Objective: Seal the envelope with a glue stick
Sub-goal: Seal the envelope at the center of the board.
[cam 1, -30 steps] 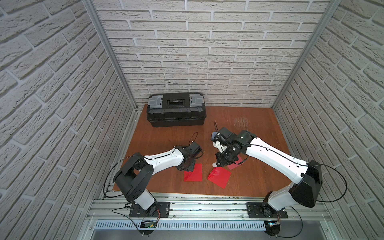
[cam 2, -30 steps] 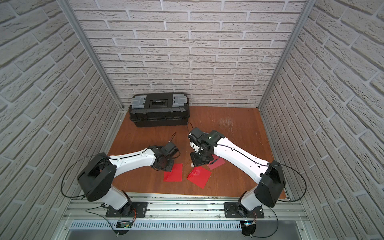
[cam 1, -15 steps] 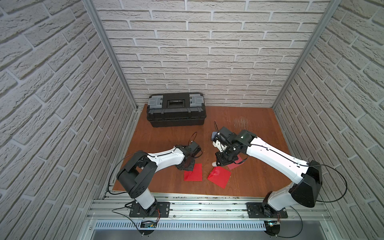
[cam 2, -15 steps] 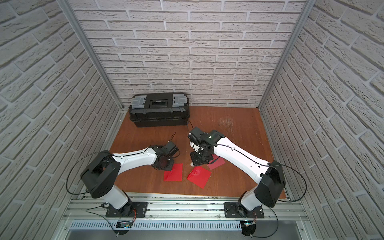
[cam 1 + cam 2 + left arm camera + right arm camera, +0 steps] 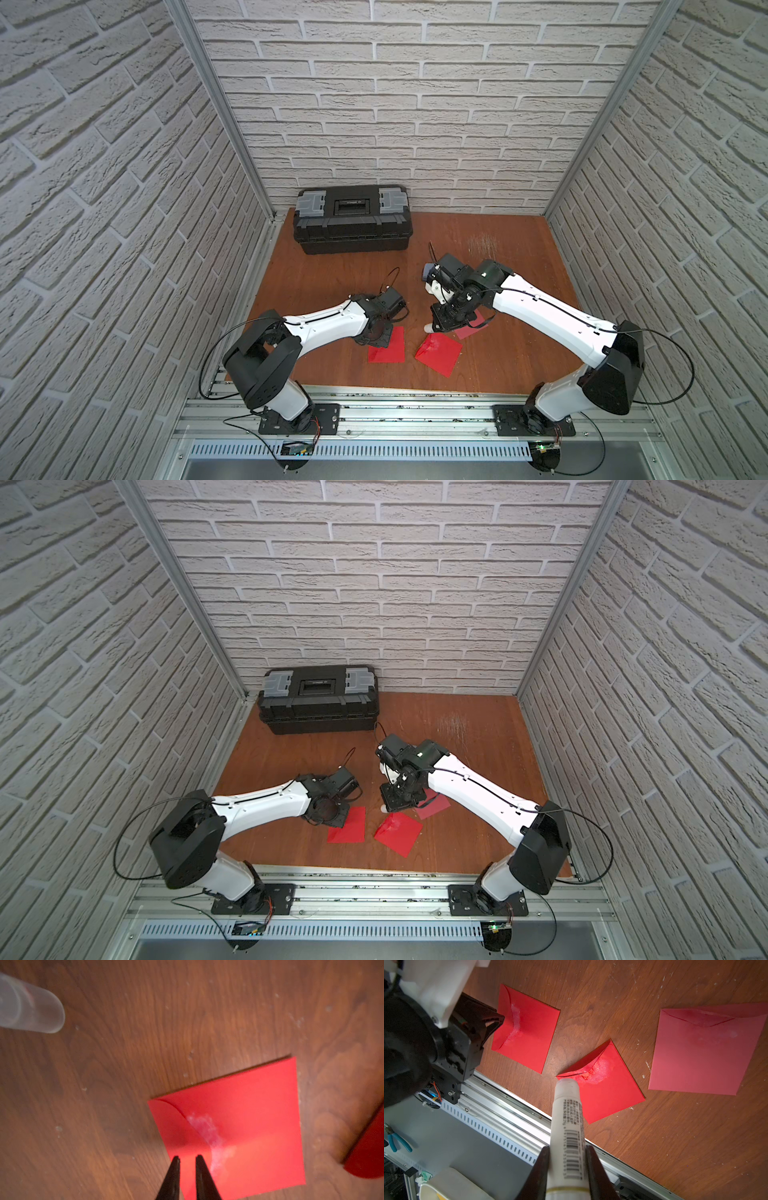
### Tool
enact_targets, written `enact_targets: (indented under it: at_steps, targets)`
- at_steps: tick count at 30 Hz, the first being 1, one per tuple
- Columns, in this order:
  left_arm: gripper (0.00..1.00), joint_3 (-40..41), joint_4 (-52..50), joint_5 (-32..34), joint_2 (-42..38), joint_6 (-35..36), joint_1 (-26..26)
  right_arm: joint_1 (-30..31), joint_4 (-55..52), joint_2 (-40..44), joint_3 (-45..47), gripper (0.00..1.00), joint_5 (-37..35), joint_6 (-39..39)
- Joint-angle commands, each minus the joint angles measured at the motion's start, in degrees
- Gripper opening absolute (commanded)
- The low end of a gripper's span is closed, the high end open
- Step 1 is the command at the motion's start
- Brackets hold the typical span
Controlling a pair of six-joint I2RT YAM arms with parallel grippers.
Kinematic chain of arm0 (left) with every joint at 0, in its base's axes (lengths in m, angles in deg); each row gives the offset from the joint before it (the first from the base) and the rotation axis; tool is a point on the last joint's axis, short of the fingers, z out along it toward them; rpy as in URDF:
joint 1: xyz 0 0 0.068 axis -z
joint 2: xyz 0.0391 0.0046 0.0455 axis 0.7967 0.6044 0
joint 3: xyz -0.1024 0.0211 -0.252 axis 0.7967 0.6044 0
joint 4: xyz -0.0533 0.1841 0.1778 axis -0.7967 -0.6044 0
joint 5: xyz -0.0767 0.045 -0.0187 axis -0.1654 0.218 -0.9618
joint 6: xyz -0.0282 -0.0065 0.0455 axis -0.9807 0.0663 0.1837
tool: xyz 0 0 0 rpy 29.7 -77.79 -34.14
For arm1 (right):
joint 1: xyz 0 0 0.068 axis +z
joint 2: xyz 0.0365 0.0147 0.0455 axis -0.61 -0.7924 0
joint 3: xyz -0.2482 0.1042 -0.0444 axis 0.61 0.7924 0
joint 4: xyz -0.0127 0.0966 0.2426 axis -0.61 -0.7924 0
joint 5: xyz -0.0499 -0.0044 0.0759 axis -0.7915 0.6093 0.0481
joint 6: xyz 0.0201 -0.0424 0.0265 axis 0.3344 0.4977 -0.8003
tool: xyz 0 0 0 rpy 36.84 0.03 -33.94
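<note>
Over the middle envelope (image 5: pixel 608 1088) on the desk (image 5: pixel 664 1157), the right gripper (image 5: pixel 566 1148) is clamped on the glue stick (image 5: pixel 566 1118), whose uncapped tip is at the corner of the raised flap. The left gripper (image 5: pixel 187 1158) stands narrowly parted, tips at the flap of the neighbouring envelope (image 5: pixel 249 1126); the clear cap (image 5: pixel 31 1007) lies apart

The left arm (image 5: pixel 328 322) and right arm (image 5: pixel 544 309) share white shells, black joints, looping black cables (image 5: pixel 200 374).
</note>
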State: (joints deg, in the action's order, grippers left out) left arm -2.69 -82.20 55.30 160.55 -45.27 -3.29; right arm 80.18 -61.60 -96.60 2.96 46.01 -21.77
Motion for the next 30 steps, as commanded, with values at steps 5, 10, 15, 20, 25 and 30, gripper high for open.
enact_targets:
  at_steps: [5,10,15,20,25,30]
  targets:
    - [0.17,2.26,-2.37,-0.1,-1.32,-4.72,3.23,-0.09,0.03,-0.8,-2.19,0.03,0.75,0.14]
    - [0.17,2.26,-3.03,0.42,-1.06,-4.82,3.39,-0.09,-0.05,-0.8,-2.01,0.03,0.83,0.31]
    - [0.15,2.63,-3.28,0.26,-1.02,-4.9,3.48,-0.13,-0.06,-0.88,-2.01,0.03,0.87,0.39]
    - [0.15,6.06,-0.36,-2.45,-0.17,-5.89,3.74,-0.18,0.13,-0.98,-1.79,0.03,1.03,0.4]
    - [0.15,8.66,2.63,-4.3,3.18,-6.31,3.74,-0.14,0.03,-0.89,-2.02,0.03,1.11,0.4]
    - [0.15,7.53,0.11,-2.46,1.67,-5.81,3.76,-0.11,-0.4,-0.8,-2.39,0.02,0.88,0.53]
